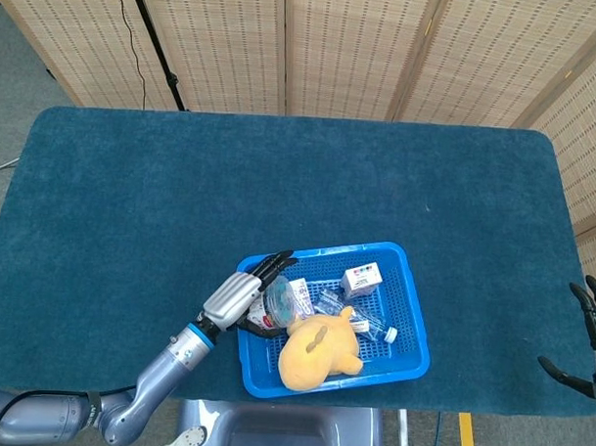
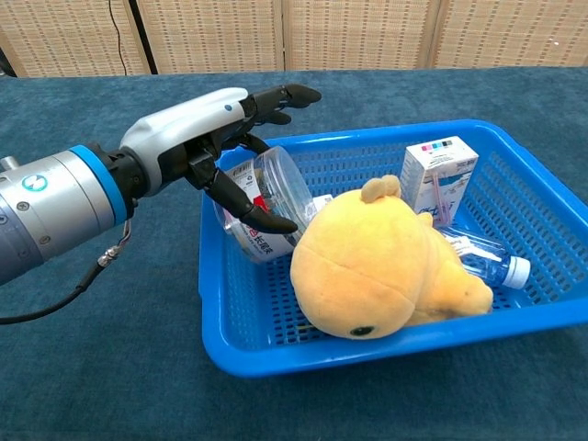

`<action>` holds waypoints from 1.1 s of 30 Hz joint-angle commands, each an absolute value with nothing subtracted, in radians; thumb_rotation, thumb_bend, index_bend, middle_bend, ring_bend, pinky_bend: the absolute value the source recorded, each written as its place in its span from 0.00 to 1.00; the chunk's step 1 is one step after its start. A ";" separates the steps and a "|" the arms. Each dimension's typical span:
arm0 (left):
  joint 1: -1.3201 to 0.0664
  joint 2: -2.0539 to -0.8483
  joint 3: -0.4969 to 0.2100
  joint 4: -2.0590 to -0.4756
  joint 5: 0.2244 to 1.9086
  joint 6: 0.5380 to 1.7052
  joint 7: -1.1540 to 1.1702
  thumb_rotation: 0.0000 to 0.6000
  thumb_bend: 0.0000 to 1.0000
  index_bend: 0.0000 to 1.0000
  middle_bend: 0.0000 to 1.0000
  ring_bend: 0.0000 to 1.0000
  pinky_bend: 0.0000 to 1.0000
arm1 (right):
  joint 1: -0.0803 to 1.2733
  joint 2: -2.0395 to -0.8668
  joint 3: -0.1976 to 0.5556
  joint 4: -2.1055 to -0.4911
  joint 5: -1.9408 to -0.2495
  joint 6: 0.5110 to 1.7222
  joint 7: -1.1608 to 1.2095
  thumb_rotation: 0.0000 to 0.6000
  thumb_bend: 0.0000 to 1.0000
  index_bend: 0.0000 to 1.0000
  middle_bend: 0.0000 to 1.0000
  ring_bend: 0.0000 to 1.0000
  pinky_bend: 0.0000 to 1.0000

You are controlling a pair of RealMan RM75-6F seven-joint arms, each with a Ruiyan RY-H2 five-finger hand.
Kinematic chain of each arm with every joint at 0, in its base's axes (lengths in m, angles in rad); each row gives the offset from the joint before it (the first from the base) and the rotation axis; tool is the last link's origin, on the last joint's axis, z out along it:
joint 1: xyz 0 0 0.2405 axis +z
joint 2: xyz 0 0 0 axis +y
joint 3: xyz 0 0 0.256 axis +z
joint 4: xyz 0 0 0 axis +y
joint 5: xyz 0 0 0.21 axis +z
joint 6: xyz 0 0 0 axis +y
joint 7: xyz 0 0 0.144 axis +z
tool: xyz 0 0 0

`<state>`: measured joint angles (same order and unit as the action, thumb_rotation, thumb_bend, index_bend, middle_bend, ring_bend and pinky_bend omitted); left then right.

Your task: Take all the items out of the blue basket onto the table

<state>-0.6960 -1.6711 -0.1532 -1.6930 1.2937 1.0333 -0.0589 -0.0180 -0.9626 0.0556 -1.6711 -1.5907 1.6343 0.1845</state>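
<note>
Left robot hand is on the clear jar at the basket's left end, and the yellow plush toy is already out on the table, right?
Not quite. The yellow plush toy is not on the table; the chest view shows it lying inside the blue basket, near the front wall. The rest holds: the left robot hand has its fingers around the clear jar at the basket's left end.

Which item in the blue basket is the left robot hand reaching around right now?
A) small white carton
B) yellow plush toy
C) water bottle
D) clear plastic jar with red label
D: the left robot hand has its fingers and thumb around the clear plastic jar at the blue basket's left end.
</note>
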 commanded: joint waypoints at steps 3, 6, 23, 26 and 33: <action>-0.700 -1.686 -0.157 -1.687 1.266 1.022 -0.030 1.00 0.06 0.00 0.00 0.00 0.26 | -0.020 -0.959 0.058 -1.672 -1.586 1.637 0.190 1.00 0.00 0.00 0.00 0.00 0.00; -0.701 -1.693 -0.162 -1.687 1.247 1.018 -0.012 1.00 0.14 0.03 0.01 0.04 0.33 | -0.020 -0.958 0.058 -1.672 -1.585 1.634 0.194 1.00 0.00 0.00 0.00 0.00 0.00; -0.680 -1.731 -0.194 -1.717 1.223 1.102 0.083 1.00 0.37 0.49 0.37 0.43 0.55 | -0.022 -0.954 0.060 -1.670 -1.583 1.639 0.207 1.00 0.00 0.00 0.00 0.00 0.00; -0.673 -1.704 -0.216 -1.757 1.262 1.134 0.064 1.00 0.37 0.49 0.37 0.43 0.55 | -0.023 -0.954 0.060 -1.670 -1.584 1.640 0.208 1.00 0.00 0.00 0.00 0.00 0.00; -0.649 -1.572 -0.268 -1.880 1.299 1.184 0.073 1.00 0.37 0.49 0.37 0.43 0.55 | -0.025 -0.953 0.060 -1.672 -1.586 1.644 0.207 1.00 0.00 0.00 0.00 0.00 0.00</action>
<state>-0.6602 -1.6138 -0.2460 -1.8451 1.2893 1.1645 0.0655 -0.0251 -0.9530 0.0597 -1.6716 -1.5859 1.6436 0.2068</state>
